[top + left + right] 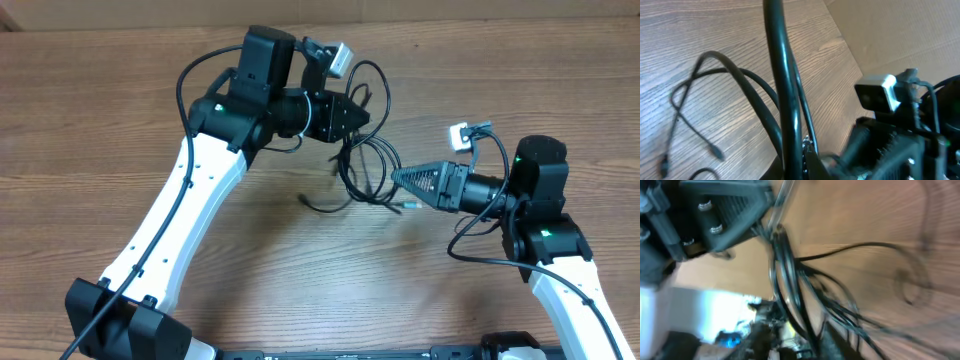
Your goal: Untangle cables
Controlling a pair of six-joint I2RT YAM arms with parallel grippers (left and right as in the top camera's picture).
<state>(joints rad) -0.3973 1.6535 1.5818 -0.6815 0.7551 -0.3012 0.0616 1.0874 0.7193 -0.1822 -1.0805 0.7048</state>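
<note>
Several cables (pixel 347 165) at left end effector (pixel 366 119)

- Wood-grain table (pixel 300 290), brown, filling nearly the whole overhead frame, grain running left to right.
- Pale cardboard panel (pixel 900 35), upper right of the left wrist frame, meeting the table along a slanted edge.
- Blurred blue-white patch, lower left of the right wrist frame, too blurred to identify.

Thin black cables (pixel 365 170), looped in one tangle. Pinched by left claw (pixel 361 119), just beside tip of right claw (pixel 394 176).
</note>
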